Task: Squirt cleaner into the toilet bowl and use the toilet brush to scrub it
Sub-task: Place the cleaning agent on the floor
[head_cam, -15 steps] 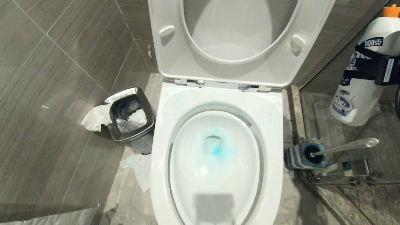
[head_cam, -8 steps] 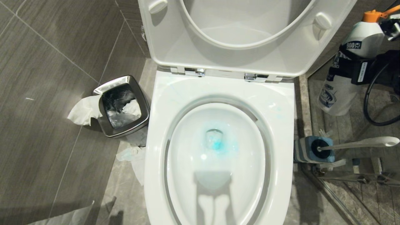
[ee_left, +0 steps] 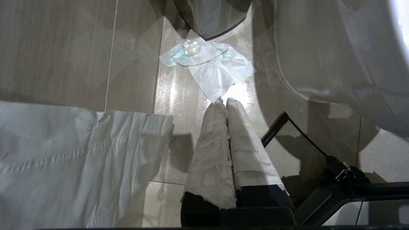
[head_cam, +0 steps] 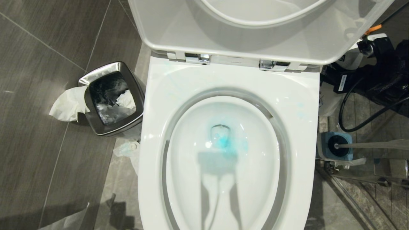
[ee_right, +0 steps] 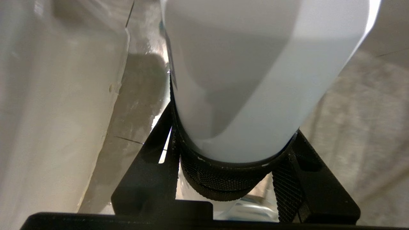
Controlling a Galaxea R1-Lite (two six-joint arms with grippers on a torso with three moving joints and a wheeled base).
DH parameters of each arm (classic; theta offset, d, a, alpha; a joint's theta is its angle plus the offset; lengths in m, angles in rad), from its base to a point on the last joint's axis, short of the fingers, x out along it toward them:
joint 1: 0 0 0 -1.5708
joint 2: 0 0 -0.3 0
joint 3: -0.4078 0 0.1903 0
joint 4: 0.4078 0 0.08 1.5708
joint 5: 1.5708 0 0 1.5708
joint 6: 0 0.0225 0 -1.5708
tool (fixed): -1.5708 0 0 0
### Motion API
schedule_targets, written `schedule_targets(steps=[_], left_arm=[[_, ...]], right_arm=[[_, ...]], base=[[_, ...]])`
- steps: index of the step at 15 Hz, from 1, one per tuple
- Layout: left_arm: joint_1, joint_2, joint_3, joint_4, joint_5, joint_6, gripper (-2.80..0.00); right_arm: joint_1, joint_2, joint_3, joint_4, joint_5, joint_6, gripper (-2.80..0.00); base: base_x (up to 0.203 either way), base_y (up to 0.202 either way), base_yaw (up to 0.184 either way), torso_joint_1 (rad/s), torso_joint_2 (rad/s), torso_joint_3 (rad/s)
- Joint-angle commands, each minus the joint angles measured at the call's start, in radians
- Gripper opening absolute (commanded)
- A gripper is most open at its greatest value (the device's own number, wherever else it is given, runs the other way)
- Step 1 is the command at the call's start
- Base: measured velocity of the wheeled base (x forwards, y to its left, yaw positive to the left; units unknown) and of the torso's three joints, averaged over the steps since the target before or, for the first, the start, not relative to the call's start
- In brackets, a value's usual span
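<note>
With blue cleaner (head_cam: 221, 140) pooling at the toilet bowl's (head_cam: 306, 95) centre, the right gripper (ee_right: 236, 153), clasping a white bottle (ee_right: 255, 70), is lowering it beside the bowl's right edge near the brush (head_cam: 370, 145); left gripper (ee_left: 223, 105) clenched

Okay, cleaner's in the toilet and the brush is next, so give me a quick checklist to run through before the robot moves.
1. Cleaner in the toilet bowl: ok, blue tints the water.
2. Lid raised: ok.
3. Toilet brush reachable: ok, it stands in its holder on the bowl's right, handle leaning away from the bowl.
4. Right hand free: not ok, shut on the white bottle.
5. Left hand ready to grasp: not ok, shut, empty, above the floor tissue.
6. Spot to set the bottle down: cannot tell.
</note>
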Motion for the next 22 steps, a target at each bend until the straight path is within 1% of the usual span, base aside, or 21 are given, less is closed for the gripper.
schedule_targets(steps=[1, 3, 4, 6, 8, 13, 15, 19, 22], left_arm=[[0.0, 0.001, 0.0, 0.0, -0.001, 0.0, -2.8], [0.0, 0.001, 0.0, 0.0, -0.001, 0.0, -2.8], [0.0, 0.001, 0.001, -0.001, 0.002, -0.012, -2.8], [0.0, 0.001, 0.001, -0.001, 0.002, -0.015, -2.8], [0.0, 0.001, 0.001, -0.001, 0.002, -0.015, -2.8], [0.0, 0.001, 0.001, -0.001, 0.002, -0.015, -2.8], [0.0, 0.001, 0.001, -0.001, 0.002, -0.015, -2.8], [0.0, 0.001, 0.001, -0.001, 0.002, -0.015, -2.8], [0.0, 0.001, 0.001, -0.001, 0.002, -0.015, -2.8]], right_arm=[[0.021, 0.041, -0.012, -0.011, -0.004, -0.002, -2.8], [0.065, 0.068, -0.03, -0.012, -0.037, -0.002, -2.8], [0.081, 0.091, -0.047, -0.017, -0.045, -0.003, -2.8], [0.106, 0.14, -0.08, -0.056, -0.06, -0.005, -2.8], [0.128, 0.188, -0.093, -0.12, -0.107, -0.005, -2.8], [0.13, 0.306, -0.124, -0.28, -0.132, -0.003, -2.8], [0.13, 0.343, -0.122, -0.353, -0.163, 0.002, -2.8], [0.154, 0.402, -0.119, -0.486, -0.172, -0.002, -2.8], [0.155, 0.435, -0.117, -0.574, -0.173, -0.002, -2.8]], base=[[0.0, 0.0, 0.0, -0.004, 0.0, -0.116], [0.0, 0.0, 0.0, 0.003, 0.0, -0.048], [0.0, 0.0, 0.0, 0.0, 0.0, 0.0], [0.0, 0.0, 0.0, 0.0, 0.0, 0.0], [0.0, 0.0, 0.0, 0.0, 0.0, 0.0], [0.0, 0.0, 0.0, 0.0, 0.0, 0.0], [0.0, 0.0, 0.0, 0.0, 0.0, 0.0], [0.0, 0.0, 0.0, 0.0, 0.0, 0.0], [0.0, 0.0, 0.0, 0.0, 0.0, 0.0]])
